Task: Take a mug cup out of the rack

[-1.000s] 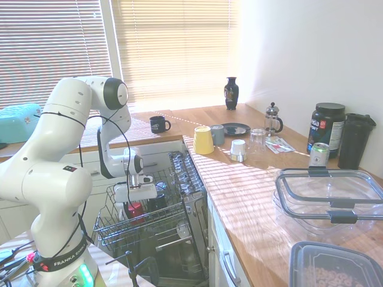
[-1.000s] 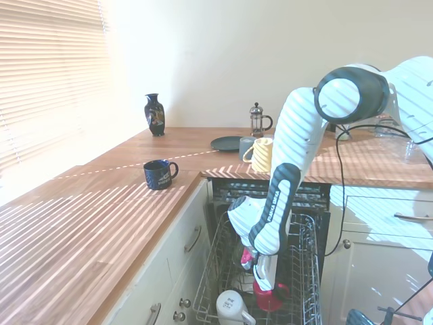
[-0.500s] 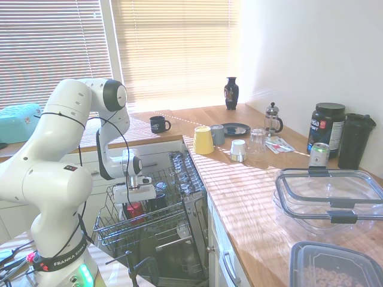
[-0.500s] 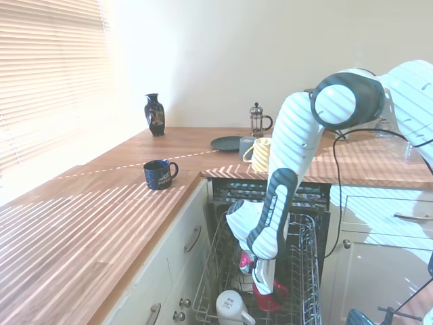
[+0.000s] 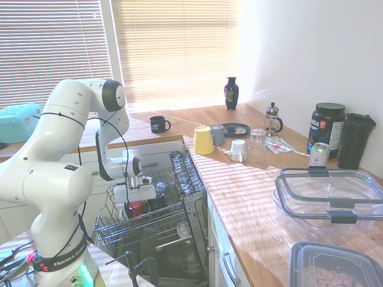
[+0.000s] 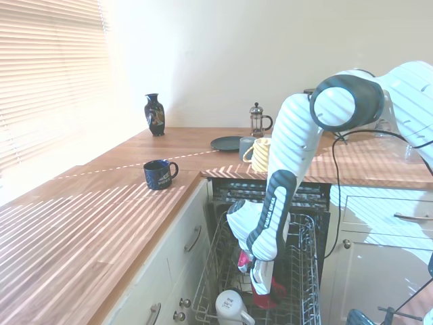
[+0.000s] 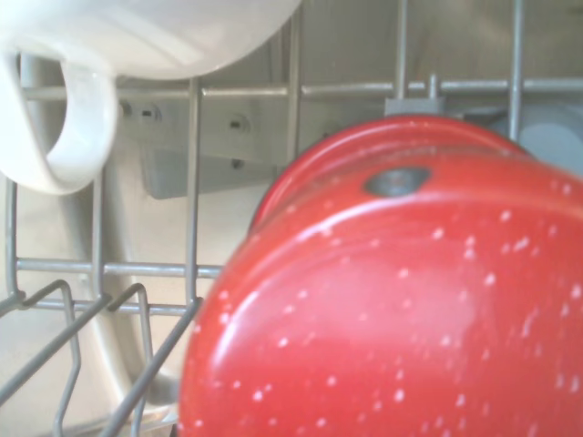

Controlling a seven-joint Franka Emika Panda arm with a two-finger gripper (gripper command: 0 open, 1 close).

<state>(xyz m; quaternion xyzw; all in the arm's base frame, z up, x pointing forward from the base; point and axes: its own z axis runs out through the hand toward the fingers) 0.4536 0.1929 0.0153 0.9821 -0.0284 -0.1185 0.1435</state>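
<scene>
Gripper point(image 6: 265, 288) lowered further onto red mug cup point(image 6: 270, 296) in rack point(image 6: 210, 281); jaws' state cannot be told. White mug point(image 6: 231, 307) just beside.

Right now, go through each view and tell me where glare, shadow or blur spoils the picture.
First exterior view: the window blinds blow out to white, and stripes of sun and shadow cross the wooden counter. Second exterior view: the left window glares, and stripes fall over the arm above the rack. Wrist view: the red mug fills the lower right of the frame, soft and unfocused; the white mug is overexposed.
</scene>
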